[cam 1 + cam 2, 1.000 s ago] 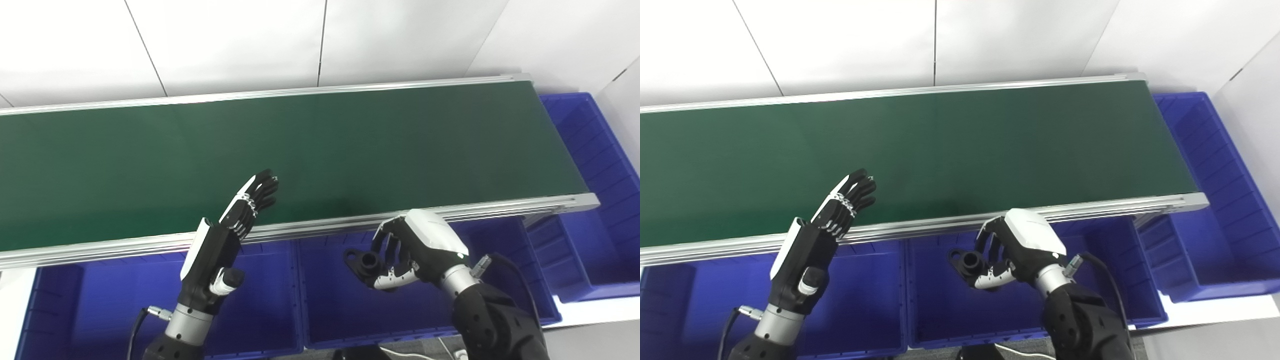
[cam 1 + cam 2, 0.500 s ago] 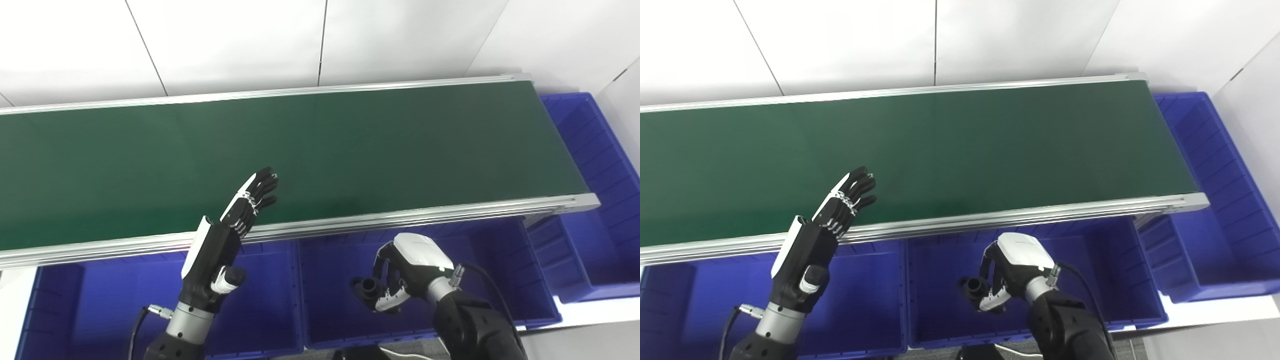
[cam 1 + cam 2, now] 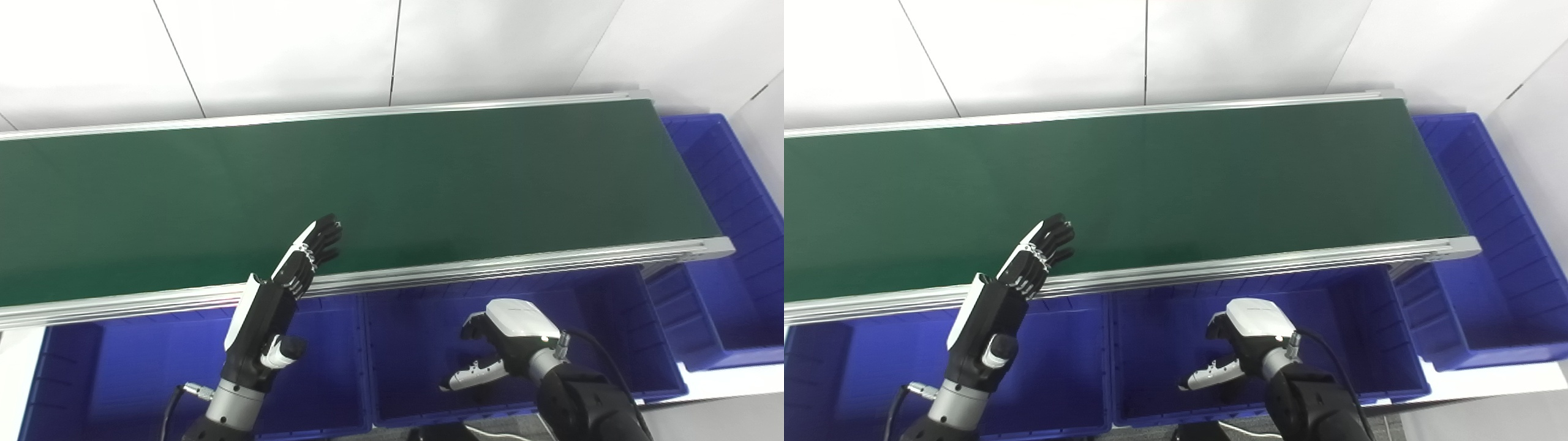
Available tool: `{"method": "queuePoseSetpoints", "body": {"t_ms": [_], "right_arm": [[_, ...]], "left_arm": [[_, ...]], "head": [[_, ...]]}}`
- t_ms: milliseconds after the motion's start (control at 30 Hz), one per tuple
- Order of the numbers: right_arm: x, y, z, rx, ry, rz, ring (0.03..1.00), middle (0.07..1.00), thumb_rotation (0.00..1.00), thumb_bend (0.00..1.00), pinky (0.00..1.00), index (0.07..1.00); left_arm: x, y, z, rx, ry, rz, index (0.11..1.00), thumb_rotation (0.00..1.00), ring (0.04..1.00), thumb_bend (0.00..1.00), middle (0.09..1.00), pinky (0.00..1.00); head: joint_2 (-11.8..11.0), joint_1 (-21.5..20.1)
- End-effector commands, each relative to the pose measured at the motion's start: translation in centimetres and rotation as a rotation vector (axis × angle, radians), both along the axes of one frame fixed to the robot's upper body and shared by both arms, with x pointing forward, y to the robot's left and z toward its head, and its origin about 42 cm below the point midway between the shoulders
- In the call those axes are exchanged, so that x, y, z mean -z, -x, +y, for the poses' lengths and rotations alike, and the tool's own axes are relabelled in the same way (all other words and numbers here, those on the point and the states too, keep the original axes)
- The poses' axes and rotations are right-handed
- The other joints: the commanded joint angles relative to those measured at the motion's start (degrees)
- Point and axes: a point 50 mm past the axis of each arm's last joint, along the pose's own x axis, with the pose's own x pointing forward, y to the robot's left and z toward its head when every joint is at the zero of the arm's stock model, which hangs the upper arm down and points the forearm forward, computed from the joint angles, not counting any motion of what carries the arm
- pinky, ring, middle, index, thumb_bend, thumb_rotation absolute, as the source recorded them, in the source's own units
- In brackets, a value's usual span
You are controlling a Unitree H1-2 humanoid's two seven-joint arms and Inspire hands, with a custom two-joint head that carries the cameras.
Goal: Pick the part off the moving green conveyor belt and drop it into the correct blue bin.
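My right hand (image 3: 505,343) hovers low over the middle blue bin (image 3: 618,318), open, its fingers spread and thumb stretched to the left, holding nothing. The black part does not show in either view. My left hand (image 3: 275,306) stands upright and open, its fingertips past the near rail, over the green conveyor belt (image 3: 392,177), which carries nothing.
Another blue bin (image 3: 122,367) sits below the belt on the left, under my left arm. A long blue bin (image 3: 735,202) runs along the belt's right end. A white wall stands behind the belt.
My right hand has sunk toward the middle bin and opened; the black part it held is gone from view. My left hand has stayed almost still.
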Motion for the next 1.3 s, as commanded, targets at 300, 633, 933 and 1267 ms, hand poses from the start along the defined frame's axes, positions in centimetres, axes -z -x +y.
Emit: {"method": "queuePoseSetpoints", "body": {"t_ms": [300,633,933,1267], "right_arm": [[-6.5,4.9,0.5,0.075,-0.56,-0.332,0.518,0.601,0.66,0.78,0.41,0.662],[-6.9,5.7,4.9,0.032,-1.262,-0.726,0.577,0.63,0.51,0.59,0.51,0.648],[-0.9,5.1,8.3,0.239,-1.3,-0.677,0.697,0.717,0.75,0.66,0.63,0.698],[3.7,5.9,7.2,0.268,-1.266,-0.554,0.714,0.755,0.74,0.7,0.64,0.715]], "left_arm": [[-0.2,0.2,0.1,0.012,0.005,-0.034,0.917,0.91,0.922,0.93,0.92,0.89],[1.5,0.1,0.7,0.034,-0.028,-0.027,0.926,0.91,0.924,0.91,0.928,0.88],[2.9,1.0,0.7,0.036,-0.064,0.022,0.923,0.92,0.932,0.91,0.928,0.88],[4.4,1.4,0.0,0.032,-0.117,0.061,0.887,0.94,0.894,0.94,0.898,0.82]], "head": [[-1.9,1.3],[-5.6,2.3],[-9.7,3.4],[-14.0,9.6]]}}
